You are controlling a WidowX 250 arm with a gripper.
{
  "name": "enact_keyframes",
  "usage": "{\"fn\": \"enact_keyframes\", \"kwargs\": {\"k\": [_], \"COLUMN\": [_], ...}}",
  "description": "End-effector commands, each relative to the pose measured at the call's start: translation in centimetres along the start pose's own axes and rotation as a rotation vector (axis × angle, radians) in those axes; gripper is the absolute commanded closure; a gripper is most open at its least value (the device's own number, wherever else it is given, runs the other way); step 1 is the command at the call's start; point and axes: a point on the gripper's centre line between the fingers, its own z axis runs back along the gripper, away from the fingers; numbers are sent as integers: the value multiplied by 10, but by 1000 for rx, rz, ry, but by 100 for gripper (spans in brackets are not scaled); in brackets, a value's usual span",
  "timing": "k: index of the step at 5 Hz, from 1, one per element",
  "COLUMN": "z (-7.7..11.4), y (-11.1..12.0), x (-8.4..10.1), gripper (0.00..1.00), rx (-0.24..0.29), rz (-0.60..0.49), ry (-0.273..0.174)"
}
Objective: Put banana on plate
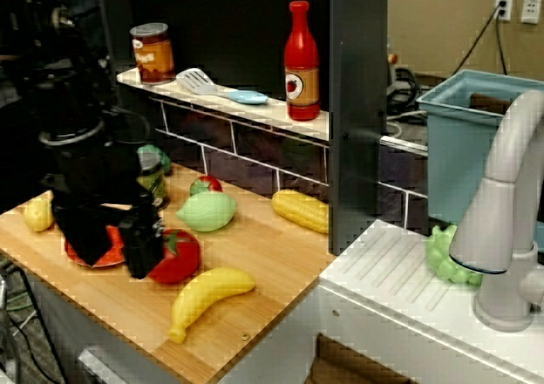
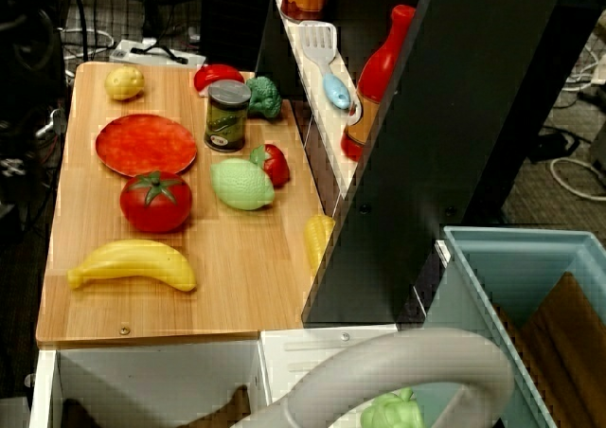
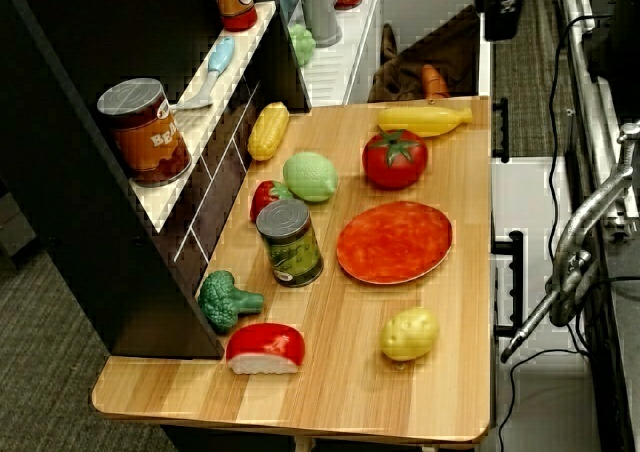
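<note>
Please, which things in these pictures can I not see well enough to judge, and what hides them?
1. Gripper: in the low side view it is a dark blur, so open or shut cannot be told.
2. Plate: in the same view, mostly hidden behind the arm.
3. Corn cob: in the view from above, partly hidden by the dark post.

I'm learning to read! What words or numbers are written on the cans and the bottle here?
"BEANS": on the brown can on the shelf. Only the first letters can be made out in one view, and the last ones in another.
Green can: it has a label, but the print is too small to read.
Red bottle: the label shows a tomato picture, with no readable words.
No other text can be read.
</note>
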Motion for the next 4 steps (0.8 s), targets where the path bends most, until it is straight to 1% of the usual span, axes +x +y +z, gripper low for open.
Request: {"fn": "enact_keyframes", "kwargs": {"k": [1, 2, 3, 4], "z": [-31, -50, -56, -56], "y": [-10, -6, -5, -5], "x": [47, 60, 63, 61], "gripper": [0, 0, 0, 0], "rx": [119, 153, 160, 141], "rz": [-105, -99, -102, -115], "ry": [-146, -124, -98, -68]}}
